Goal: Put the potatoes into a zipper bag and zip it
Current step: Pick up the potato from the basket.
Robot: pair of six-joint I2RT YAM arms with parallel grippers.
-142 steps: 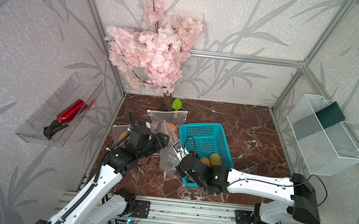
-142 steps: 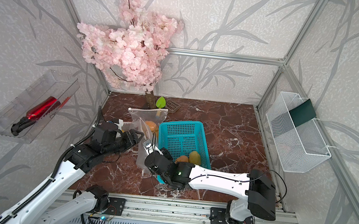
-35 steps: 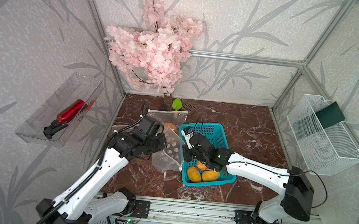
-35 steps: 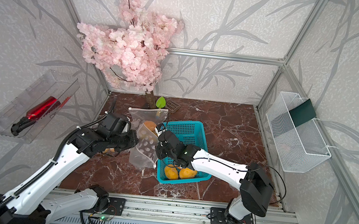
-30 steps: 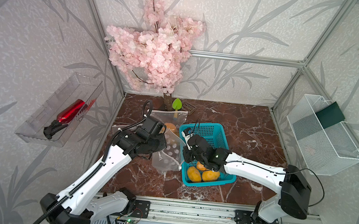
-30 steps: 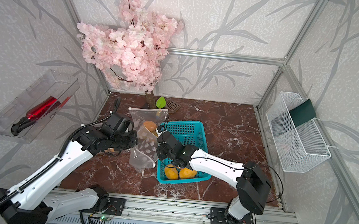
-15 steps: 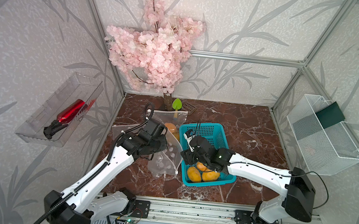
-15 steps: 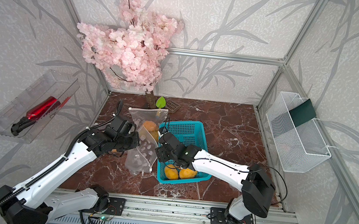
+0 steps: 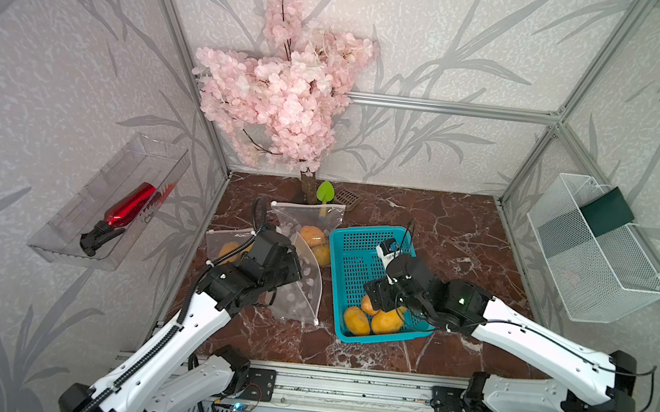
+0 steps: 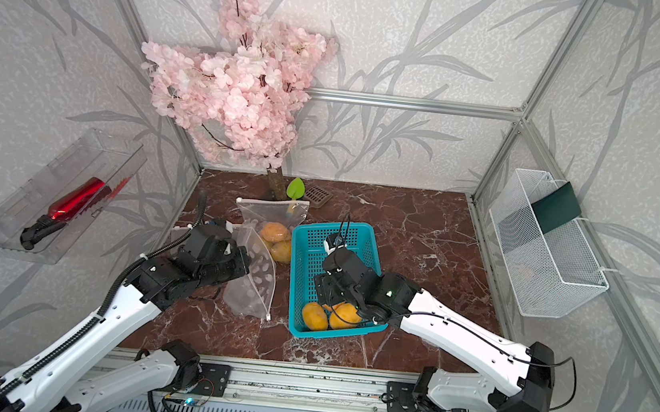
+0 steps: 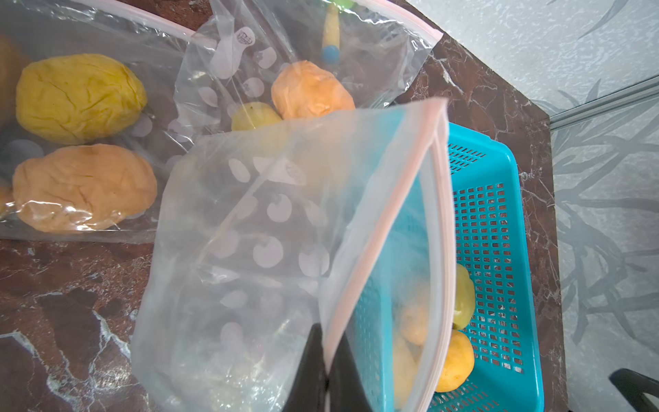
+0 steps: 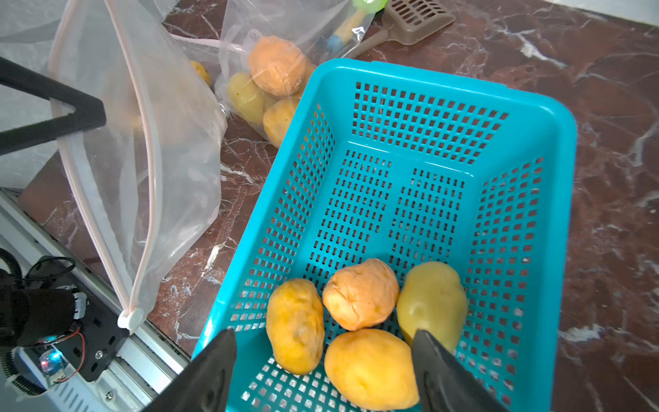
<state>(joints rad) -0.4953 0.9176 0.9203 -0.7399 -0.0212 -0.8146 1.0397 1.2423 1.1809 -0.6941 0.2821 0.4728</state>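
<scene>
Four potatoes [image 12: 360, 321] lie in the basket [image 12: 428, 100], just below the right gripper [image 12: 322, 335]. The zipper bag [image 11: 249, 249] hangs from the left gripper [image 11: 326, 360], beside the basket; two filled bags [image 11: 89, 142] lie beyond it.

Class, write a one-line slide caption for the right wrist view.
Open right pincer hovers over four potatoes in a teal basket, beside a clear zipper bag.

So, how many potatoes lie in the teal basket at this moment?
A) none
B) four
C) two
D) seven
B: the right wrist view shows four potatoes bunched at one end of the teal basket, three of them yellow-orange and one pale greenish-yellow.
</scene>
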